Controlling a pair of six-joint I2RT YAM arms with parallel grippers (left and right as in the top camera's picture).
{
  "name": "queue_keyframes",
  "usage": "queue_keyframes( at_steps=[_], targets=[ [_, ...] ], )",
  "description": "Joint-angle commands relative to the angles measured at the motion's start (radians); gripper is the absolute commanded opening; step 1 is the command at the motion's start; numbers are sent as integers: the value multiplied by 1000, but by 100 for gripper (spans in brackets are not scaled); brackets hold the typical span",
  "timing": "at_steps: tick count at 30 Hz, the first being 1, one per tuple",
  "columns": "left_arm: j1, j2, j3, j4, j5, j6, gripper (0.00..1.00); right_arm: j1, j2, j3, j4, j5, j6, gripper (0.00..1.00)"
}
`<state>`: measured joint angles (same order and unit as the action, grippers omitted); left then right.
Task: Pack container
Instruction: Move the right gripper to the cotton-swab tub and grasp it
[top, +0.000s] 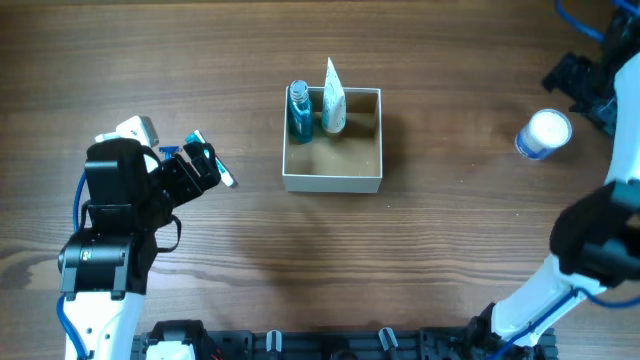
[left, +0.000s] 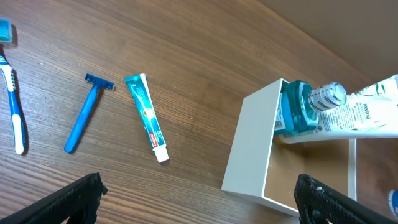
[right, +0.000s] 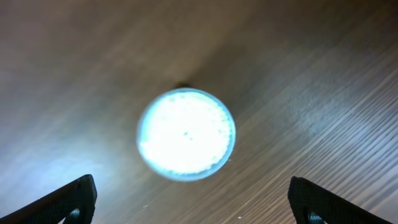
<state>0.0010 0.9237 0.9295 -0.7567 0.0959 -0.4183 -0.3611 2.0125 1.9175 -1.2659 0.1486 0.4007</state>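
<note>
The container (top: 332, 183) is a white square box with a tan inside at the table's middle. A blue mouthwash bottle (top: 299, 112) and a white tube (top: 333, 100) stand in its far side. The left wrist view shows its white wall (left: 252, 149), the bottle (left: 297, 112) and the tube (left: 367, 115). My left gripper (top: 205, 165) (left: 199, 199) is open and empty, left of the box, above the wood near a toothpaste tube and a razor. My right gripper (top: 578, 85) (right: 193, 199) is open and empty above a round white jar (top: 544, 133) (right: 186, 134) at the far right.
In the left wrist view, a small toothpaste tube (left: 147, 117), a blue razor (left: 87, 112) and a blue-and-white toothbrush (left: 12, 112) lie on the wood left of the box. My left arm hides most of them in the overhead view.
</note>
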Motion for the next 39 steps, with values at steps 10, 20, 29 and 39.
queue_keyframes(
  at_steps=[10,20,29,39],
  targets=[
    [-5,2,20,0,11,-9,100,-46,144,-21,0,-53,-65,100],
    [-5,2,20,0,11,-9,100,-46,144,-28,49,-109,-84,100],
    [-5,2,20,0,11,-9,100,-46,157,-29,65,-109,-84,100],
    [-5,2,20,0,11,-9,100,-42,168,-146,162,-109,-87,100]
  ],
)
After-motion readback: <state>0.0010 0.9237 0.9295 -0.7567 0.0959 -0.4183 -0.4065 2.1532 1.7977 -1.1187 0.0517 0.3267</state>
